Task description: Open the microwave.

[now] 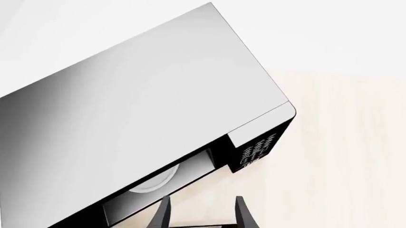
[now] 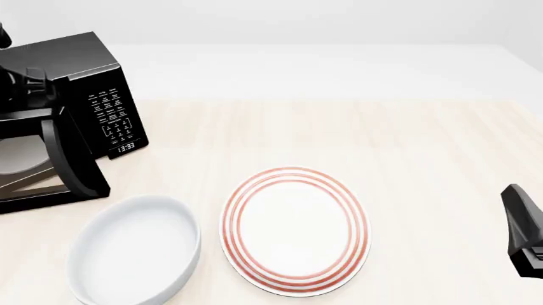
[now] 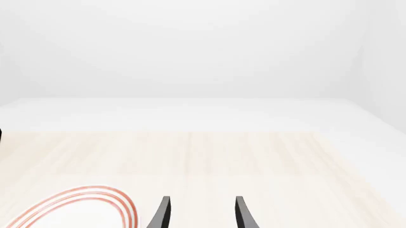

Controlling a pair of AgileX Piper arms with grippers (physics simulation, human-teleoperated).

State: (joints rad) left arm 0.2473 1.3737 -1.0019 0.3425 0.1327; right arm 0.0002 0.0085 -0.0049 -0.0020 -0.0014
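Microwave: glossy black box, far-left table edge, door swung open toward the arms.
Left gripper: fingers spread, empty.
Right gripper: apparently parted, empty.
Plate: round, red-ringed.

one microwave, one white bowl, one red-ringed plate, two pincers

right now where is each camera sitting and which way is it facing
Front view: fixed above the arms' side, looking forward and down at the table, open microwave, white bowl and striped plate; left arm and right gripper show.
Left wrist view: behind the left gripper, looking at the microwave; open fingers show.
Right wrist view: behind the right gripper, looking across the table; fingers show.
Shared: front and right wrist views both show the plate.
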